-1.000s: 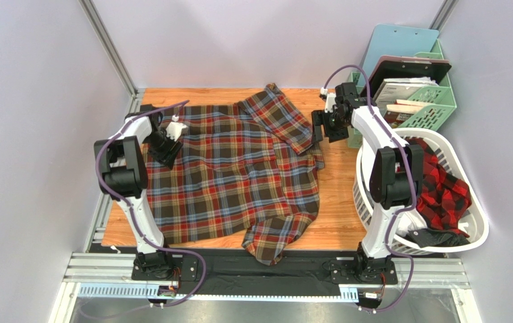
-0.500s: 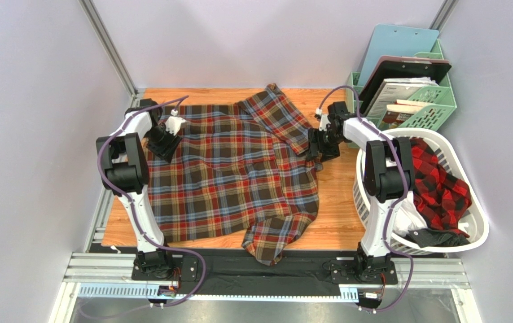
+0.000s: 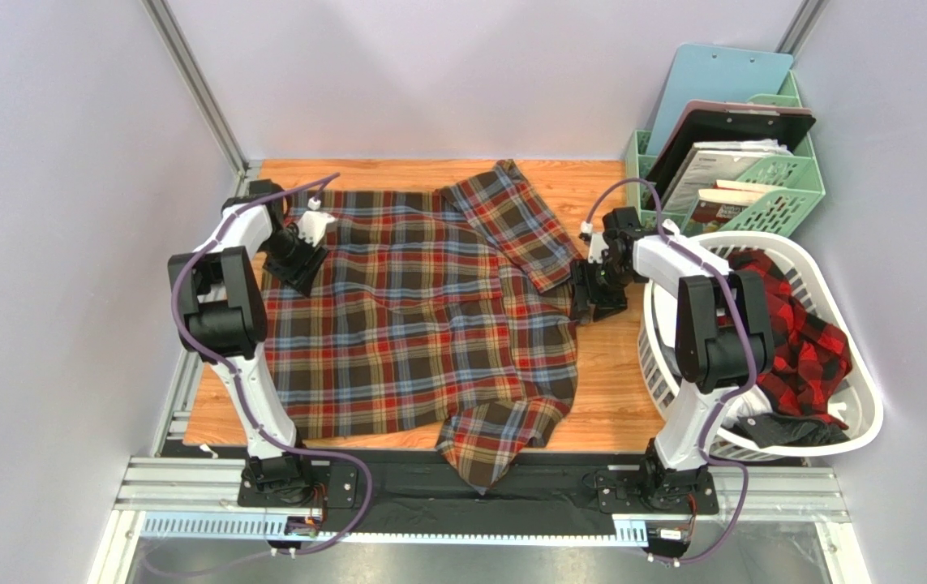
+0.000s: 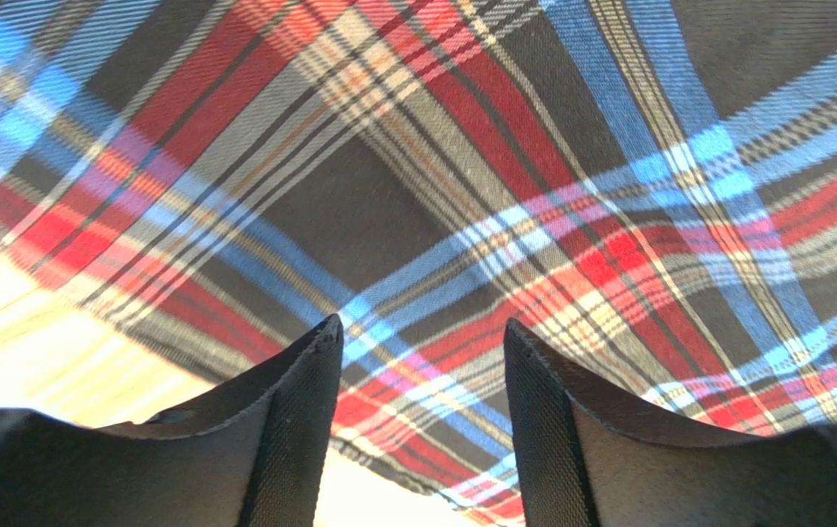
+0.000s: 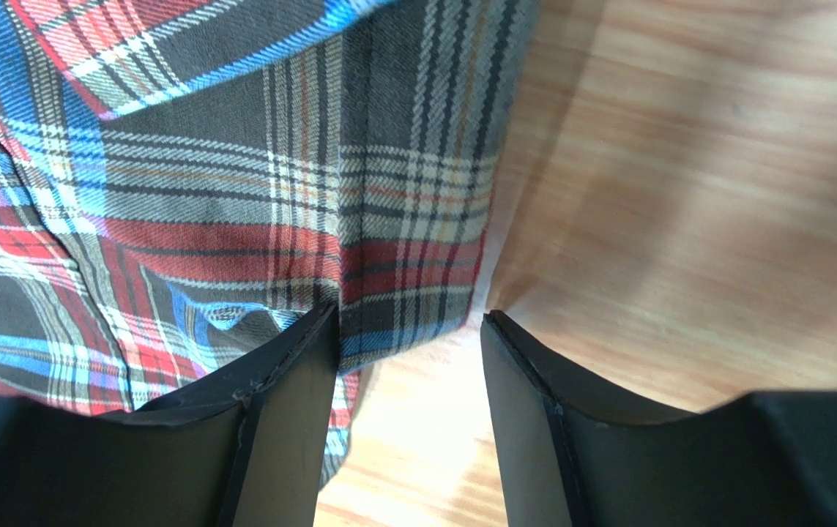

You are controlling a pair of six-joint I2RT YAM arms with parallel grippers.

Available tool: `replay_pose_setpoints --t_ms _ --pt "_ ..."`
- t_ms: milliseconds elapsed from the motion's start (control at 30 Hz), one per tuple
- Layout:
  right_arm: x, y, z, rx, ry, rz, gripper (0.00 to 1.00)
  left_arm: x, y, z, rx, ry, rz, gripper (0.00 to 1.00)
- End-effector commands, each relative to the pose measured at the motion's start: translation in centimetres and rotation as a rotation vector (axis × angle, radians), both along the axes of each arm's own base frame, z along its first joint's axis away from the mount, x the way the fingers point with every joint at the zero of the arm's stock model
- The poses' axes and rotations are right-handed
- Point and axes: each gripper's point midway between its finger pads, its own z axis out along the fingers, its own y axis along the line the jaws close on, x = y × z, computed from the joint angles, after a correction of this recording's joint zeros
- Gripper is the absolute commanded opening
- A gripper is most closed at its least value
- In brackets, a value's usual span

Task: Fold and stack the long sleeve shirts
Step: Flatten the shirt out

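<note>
A dark brown-olive tartan shirt [image 3: 419,316] lies spread on the wooden table [image 3: 614,377], one sleeve folded across its upper right and a corner hanging over the front edge. A red-and-black check shirt [image 3: 797,341] sits in the white basket [image 3: 852,438]. My left gripper [image 3: 300,250] is open at the shirt's upper left edge; the left wrist view shows plaid cloth [image 4: 478,187] between and beyond its fingers [image 4: 291,428]. My right gripper [image 3: 590,292] is open at the shirt's right edge; the right wrist view shows the hem [image 5: 412,296] just at its fingers [image 5: 280,428], bare wood to the right.
A green organiser [image 3: 773,183] with clipboards and papers stands at the back right, behind the basket. Purple-grey walls enclose the table on three sides. A metal rail [image 3: 480,487] runs along the front edge by the arm bases.
My right gripper has come down and toward me from the folded sleeve to the shirt's right edge. My left gripper has shifted slightly back at the upper left edge. The cloth has been tugged a little.
</note>
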Motion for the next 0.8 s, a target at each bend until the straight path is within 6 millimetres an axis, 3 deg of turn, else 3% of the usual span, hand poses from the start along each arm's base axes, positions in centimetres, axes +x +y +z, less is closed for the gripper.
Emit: replay_pose_setpoints --t_ms 0,167,400,600,767 --pt "2.7 0.0 4.3 0.012 -0.121 0.009 0.52 0.3 -1.0 3.4 -0.033 -0.092 -0.029 0.63" --pt "4.5 1.0 4.8 0.023 -0.129 0.027 0.49 -0.3 -1.5 4.3 -0.051 -0.107 -0.025 0.65" --pt "3.9 4.0 4.3 0.064 -0.126 0.061 0.43 -0.9 -2.0 4.7 -0.075 -0.115 -0.020 0.65" --pt "3.7 2.9 0.5 -0.011 -0.039 0.028 0.39 -1.1 -2.1 5.0 -0.078 -0.119 -0.016 0.65" --pt "1.3 1.4 -2.4 -0.075 0.071 0.018 0.36 -1.4 -2.1 4.7 -0.077 -0.108 -0.021 0.65"
